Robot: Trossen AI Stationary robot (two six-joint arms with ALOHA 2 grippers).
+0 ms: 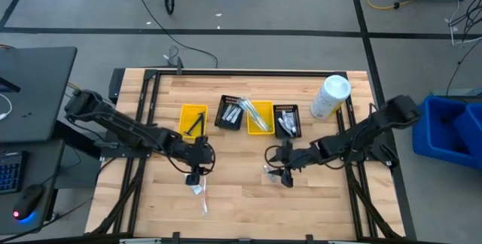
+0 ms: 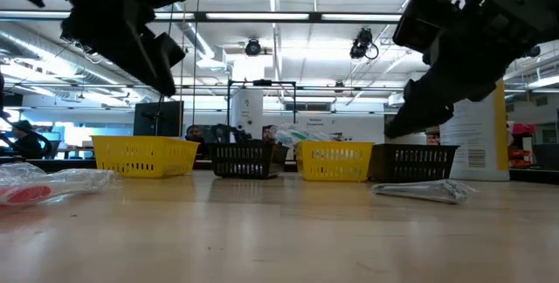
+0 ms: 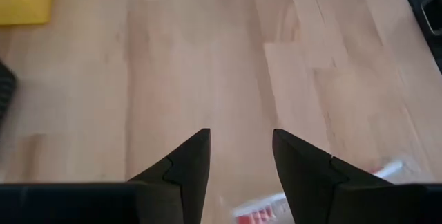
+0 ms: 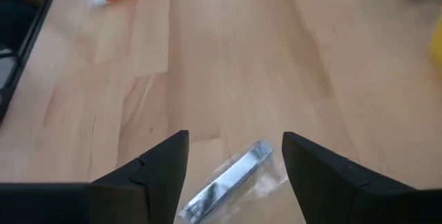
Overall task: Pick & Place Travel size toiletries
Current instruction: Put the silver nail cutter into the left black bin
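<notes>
A clear packet holding a red-and-white item (image 1: 199, 193) lies flat on the wood just near of my left gripper (image 1: 197, 170). In the left wrist view that packet (image 3: 266, 213) shows below my open left gripper (image 3: 242, 141). A slim silvery packet (image 4: 231, 179) lies on the table under my open right gripper (image 4: 235, 140); its fingers stand on either side of it, above it. In the high view this packet (image 1: 269, 171) is beside my right gripper (image 1: 283, 173). The low view shows both grippers raised off the table, with the red packet (image 2: 35, 187) and the silvery packet (image 2: 424, 191) resting on it.
Along the far side stands a row of small bins: yellow (image 1: 193, 120), black (image 1: 230, 114), yellow (image 1: 260, 116), black (image 1: 288, 120), each with small items inside. A big white bottle (image 1: 330, 97) stands at the far right. Bare wood lies between and near the grippers.
</notes>
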